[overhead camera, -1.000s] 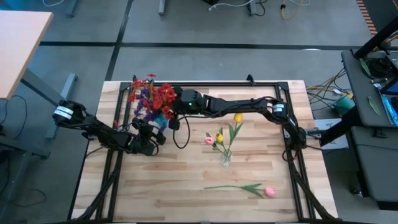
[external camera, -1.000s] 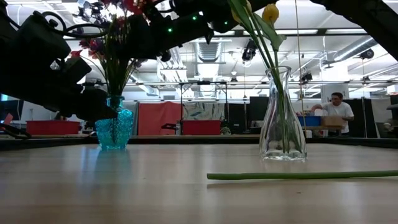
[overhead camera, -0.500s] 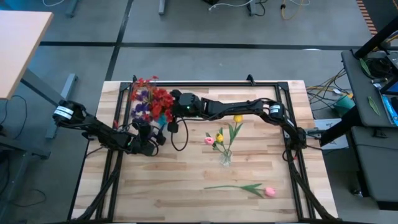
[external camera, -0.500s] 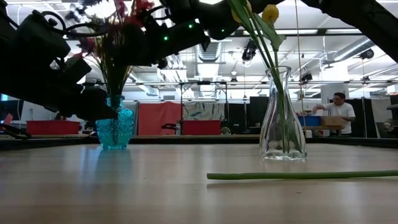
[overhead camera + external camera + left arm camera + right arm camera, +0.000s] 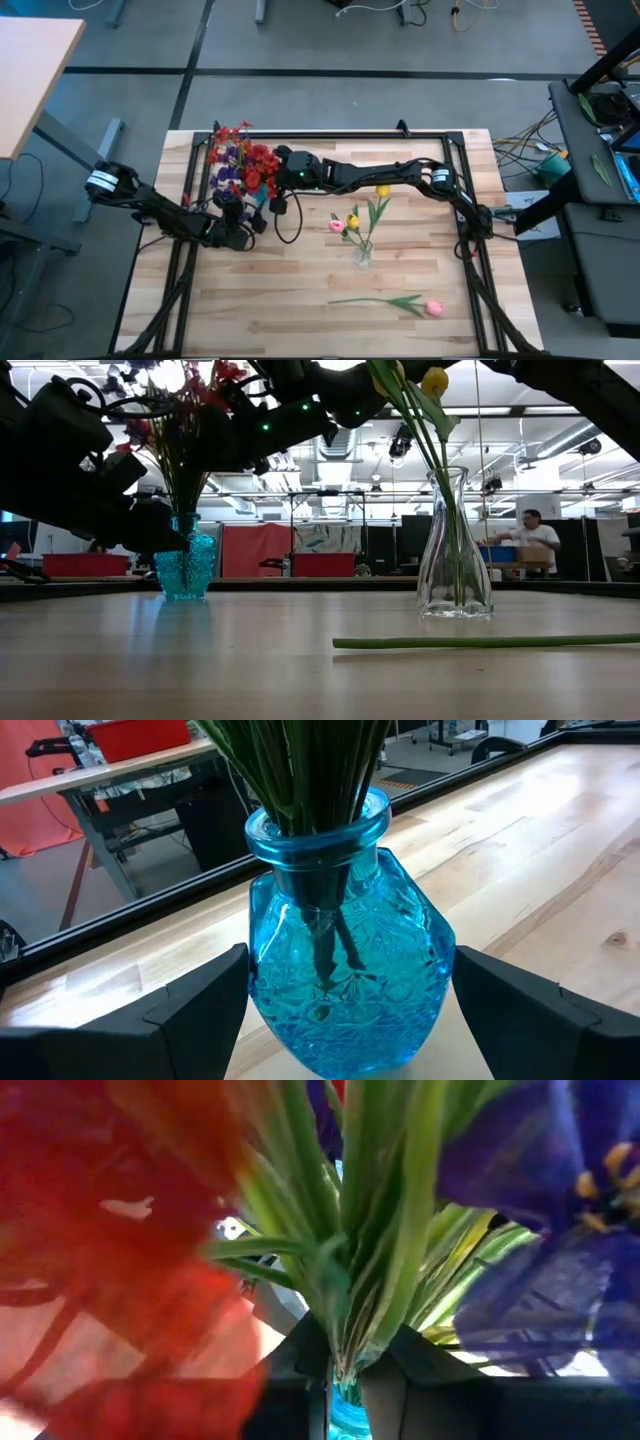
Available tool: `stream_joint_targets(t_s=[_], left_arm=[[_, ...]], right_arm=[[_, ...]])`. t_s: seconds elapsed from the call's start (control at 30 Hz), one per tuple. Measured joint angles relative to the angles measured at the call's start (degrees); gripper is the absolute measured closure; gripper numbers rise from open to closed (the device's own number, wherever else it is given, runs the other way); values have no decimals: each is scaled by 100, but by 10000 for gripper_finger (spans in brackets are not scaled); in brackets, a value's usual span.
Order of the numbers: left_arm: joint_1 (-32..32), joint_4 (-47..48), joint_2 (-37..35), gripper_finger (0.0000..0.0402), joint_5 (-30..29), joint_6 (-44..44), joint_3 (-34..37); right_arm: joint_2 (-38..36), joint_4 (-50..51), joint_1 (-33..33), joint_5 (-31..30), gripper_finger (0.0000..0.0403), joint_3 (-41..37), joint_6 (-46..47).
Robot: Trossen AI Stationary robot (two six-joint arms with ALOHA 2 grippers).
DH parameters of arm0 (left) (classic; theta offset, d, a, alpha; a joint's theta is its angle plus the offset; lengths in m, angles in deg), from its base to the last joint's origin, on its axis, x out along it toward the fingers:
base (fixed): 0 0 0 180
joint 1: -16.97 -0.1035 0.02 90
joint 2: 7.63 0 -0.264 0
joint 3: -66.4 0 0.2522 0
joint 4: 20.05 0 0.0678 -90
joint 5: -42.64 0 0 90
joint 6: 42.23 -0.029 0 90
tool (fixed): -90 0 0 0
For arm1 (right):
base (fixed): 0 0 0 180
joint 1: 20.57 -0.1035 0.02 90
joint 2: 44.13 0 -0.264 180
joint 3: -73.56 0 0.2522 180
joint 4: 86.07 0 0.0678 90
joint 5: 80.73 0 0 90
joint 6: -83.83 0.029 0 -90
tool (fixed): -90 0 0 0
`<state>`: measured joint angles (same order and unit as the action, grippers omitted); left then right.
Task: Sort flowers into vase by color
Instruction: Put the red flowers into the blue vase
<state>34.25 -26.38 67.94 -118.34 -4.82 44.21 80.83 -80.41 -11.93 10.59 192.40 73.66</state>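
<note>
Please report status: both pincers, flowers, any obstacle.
Left pincer open around blue vase. Right pincer at red-purple bunch, grip unclear. Pink tulip lying on table, path clear.

No text, label, brand, number or sign can be read on anything here.

Left tool (image 5: 340, 1020) open, right tool (image 5: 272, 180) closed.
</note>
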Motion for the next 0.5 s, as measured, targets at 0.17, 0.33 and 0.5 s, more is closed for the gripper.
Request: stream_joint_targets(t_s=[0.17,0.33,0.5], left_arm=[[-2,-3,0,84,-16,6,0],[-2,4,-19,84,-122,63,7],[-2,-117,-91,79,-109,66,9]], right_arm=[[-26,119,-4,5,339,79,18],[-184,441,-2,13,278,149,129],[-367,714,-6,13,221,149,177]])
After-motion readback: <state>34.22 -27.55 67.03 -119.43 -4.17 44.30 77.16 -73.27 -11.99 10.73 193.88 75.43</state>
